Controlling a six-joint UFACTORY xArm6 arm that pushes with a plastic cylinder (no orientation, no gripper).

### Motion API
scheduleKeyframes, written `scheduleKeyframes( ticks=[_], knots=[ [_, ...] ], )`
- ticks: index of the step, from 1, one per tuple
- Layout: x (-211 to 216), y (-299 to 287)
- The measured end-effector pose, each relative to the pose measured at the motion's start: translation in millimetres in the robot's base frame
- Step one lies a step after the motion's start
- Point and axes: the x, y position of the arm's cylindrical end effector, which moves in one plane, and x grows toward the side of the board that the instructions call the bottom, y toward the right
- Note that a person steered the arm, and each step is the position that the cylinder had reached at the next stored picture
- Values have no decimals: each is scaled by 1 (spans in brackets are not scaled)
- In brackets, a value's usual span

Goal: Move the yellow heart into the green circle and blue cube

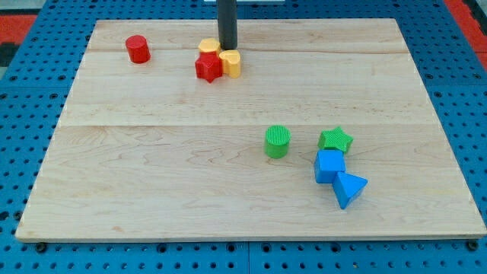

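Observation:
The yellow heart lies near the view's top centre, touching a red star on its left and a yellow hexagon block behind it. My tip stands just above the heart, at its top edge, beside the yellow hexagon. The green circle stands right of the board's centre. The blue cube lies further to the view's right and lower.
A red cylinder stands at the view's top left. A green star sits just above the blue cube. A blue triangle touches the cube's lower right. The wooden board rests on a blue pegboard.

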Motion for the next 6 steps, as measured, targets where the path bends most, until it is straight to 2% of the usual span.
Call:
scheduleKeyframes(
  ticks=[2,3,4,5,6],
  knots=[
    [16,7],
    [74,22],
    [119,107],
    [88,102],
    [70,38]
  ],
)
